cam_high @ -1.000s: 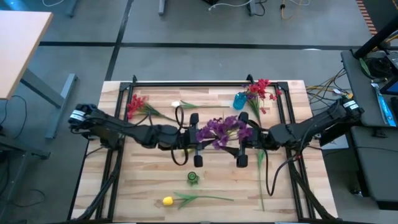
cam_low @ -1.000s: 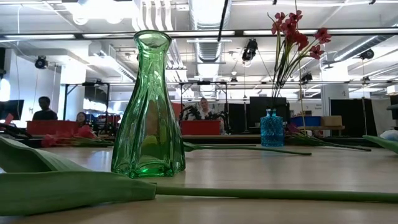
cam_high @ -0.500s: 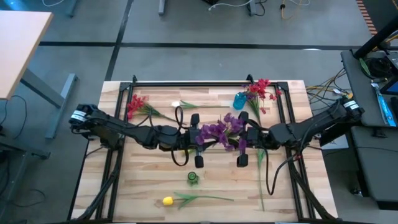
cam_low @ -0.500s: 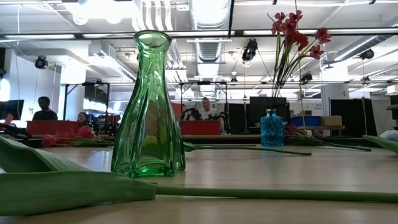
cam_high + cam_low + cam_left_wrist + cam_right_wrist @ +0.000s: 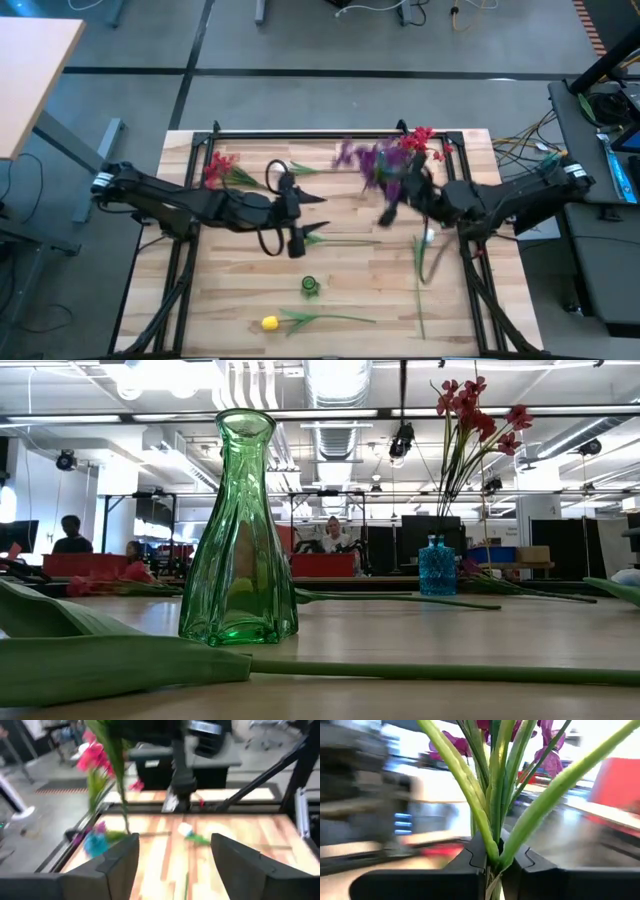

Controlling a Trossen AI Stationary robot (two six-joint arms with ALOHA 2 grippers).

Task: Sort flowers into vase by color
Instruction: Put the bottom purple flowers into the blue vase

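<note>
My right gripper [image 5: 392, 208] is shut on a bunch of purple flowers [image 5: 366, 158], held in the air over the table's far middle; the blooms also show in the right wrist view [image 5: 546, 759]. My left gripper [image 5: 294, 215] is open and empty left of centre; it also shows in the left wrist view [image 5: 175, 857]. A small blue vase [image 5: 437, 565] holds red flowers [image 5: 480, 415] at the far right. An empty green glass vase [image 5: 311, 287] stands near the front. More red flowers [image 5: 215, 168] lie far left, and a yellow bud [image 5: 270, 322] lies at the front. My right gripper pinches the purple flowers' bundled green stems [image 5: 492, 851] between its two fingers, across the stems. The bunch is lifted clear of the table. The stems and blooms stick out beyond the fingertips.
A white bud [image 5: 185, 829] on a green stem lies on the table ahead of my left gripper. Loose green stems [image 5: 335, 238] lie at the right [image 5: 420, 262] and by my left gripper. A long leaf and stem [image 5: 100, 660] lie near the low camera. People sit in the room behind.
My right gripper has shut on the purple stems, taken the bunch from my left gripper in the air over the table's middle and swung it toward the far right, near the blue vase. My left gripper has drawn back toward the table's left, opening.
</note>
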